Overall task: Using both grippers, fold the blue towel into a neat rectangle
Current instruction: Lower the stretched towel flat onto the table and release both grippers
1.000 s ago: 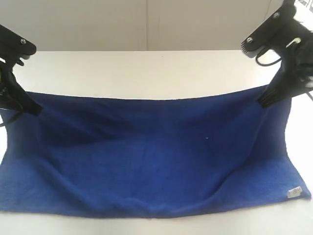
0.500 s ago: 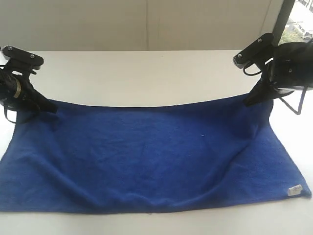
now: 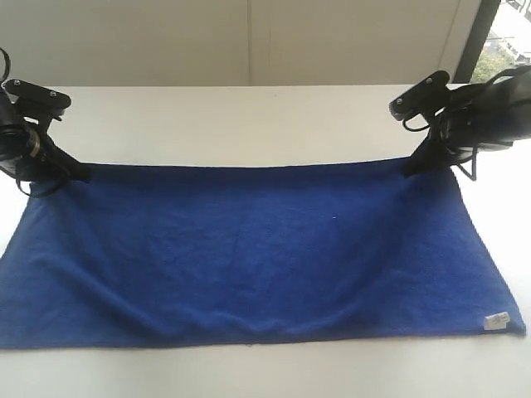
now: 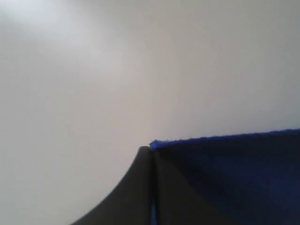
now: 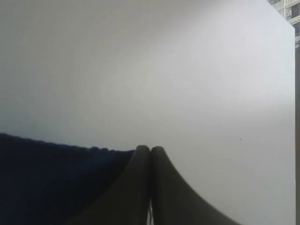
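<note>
The blue towel (image 3: 249,249) lies spread wide and almost flat on the white table (image 3: 249,124), with low wrinkles near its front edge. My left gripper (image 3: 77,174) is low at the towel's far left corner, shut on it. In the left wrist view the dark fingers (image 4: 151,150) press together with a sliver of blue towel (image 4: 234,173) between them. At the far right corner my right gripper (image 3: 412,168) is also shut on the cloth. Its closed fingers (image 5: 150,149) show in the right wrist view with the towel (image 5: 47,178) beside them.
A small white label (image 3: 498,321) sits at the towel's near right corner. Bare table stretches beyond the towel to the wall (image 3: 249,41). A window (image 3: 506,33) shows at the top right.
Both grippers have come down toward the table with the towel's far corners. The hanging, sagging cloth has settled flatter and its far edge is now straight.
</note>
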Tool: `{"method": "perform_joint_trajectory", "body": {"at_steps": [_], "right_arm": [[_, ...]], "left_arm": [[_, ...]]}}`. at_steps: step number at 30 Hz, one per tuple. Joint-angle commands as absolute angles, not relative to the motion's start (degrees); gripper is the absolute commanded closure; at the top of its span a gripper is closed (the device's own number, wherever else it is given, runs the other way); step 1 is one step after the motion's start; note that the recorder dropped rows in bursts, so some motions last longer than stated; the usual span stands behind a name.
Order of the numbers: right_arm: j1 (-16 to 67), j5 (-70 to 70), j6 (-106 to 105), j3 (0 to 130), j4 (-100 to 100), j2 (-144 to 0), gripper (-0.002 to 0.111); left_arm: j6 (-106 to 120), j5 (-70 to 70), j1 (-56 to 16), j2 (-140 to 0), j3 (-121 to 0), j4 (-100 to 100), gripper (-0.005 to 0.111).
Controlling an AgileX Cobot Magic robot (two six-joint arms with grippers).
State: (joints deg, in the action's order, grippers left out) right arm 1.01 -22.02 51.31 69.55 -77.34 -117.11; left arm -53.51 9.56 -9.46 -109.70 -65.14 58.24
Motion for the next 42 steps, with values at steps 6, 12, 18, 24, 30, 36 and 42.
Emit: {"method": "perform_joint_trajectory", "body": {"at_steps": [6, 12, 18, 24, 30, 36, 42], "right_arm": [[0.5, -20.4, 52.9, 70.1, -78.0, -118.4, 0.106], [0.5, -20.6, 54.6, 70.2, -78.0, -119.1, 0.076], [0.5, -23.8, 57.3, 70.2, -78.0, -118.7, 0.049], [0.5, -29.8, 60.5, 70.2, -77.0, -115.3, 0.047], [0.5, -29.4, 59.8, 70.2, -72.3, -109.1, 0.052], [0.5, -26.1, 46.0, 68.3, -55.8, -105.4, 0.093], [0.5, -24.0, 29.4, 65.2, -39.2, -104.8, 0.108]], "left_arm": [[-54.2, 7.7, -9.1, -109.5, -65.4, 58.9, 0.105], [-54.2, 8.5, -9.1, -109.5, -65.4, 58.9, 0.061], [-54.7, 9.4, -9.1, -109.5, -65.6, 58.9, 0.025], [-54.7, 16.5, -9.3, -107.3, -67.6, 58.6, 0.021], [-54.7, 20.1, -9.3, -101.4, -67.6, 52.9, 0.029], [-51.1, 21.7, -9.3, -99.5, -67.4, 42.7, 0.076], [-39.5, 22.9, -9.3, -99.5, -65.1, 31.1, 0.107]]}}
